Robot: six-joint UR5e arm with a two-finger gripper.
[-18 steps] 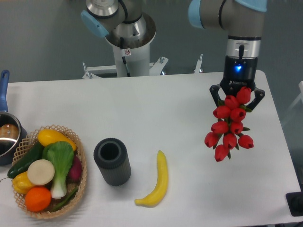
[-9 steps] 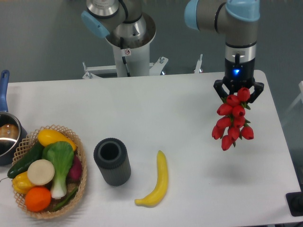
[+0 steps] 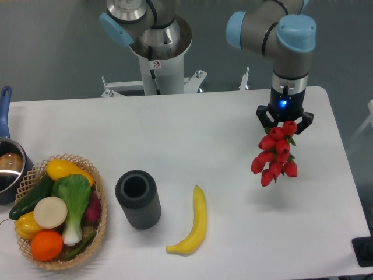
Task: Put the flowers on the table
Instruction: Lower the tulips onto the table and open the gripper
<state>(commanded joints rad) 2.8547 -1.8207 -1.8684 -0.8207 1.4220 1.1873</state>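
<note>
While pincer point(image 3: 284, 121) clenches flowers point(image 3: 275, 153), bunch shifted left, farther back over table point(image 3: 192, 134).

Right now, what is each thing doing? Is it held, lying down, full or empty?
gripper: shut on the flowers
flowers: held up, hanging head down
banana: lying flat on the table
dark cup: standing upright, looks empty
basket: full of vegetables
pot: at the left edge, partly cut off

Matt white table point(image 3: 175, 134), woven wicker basket point(image 3: 100, 201).
</note>
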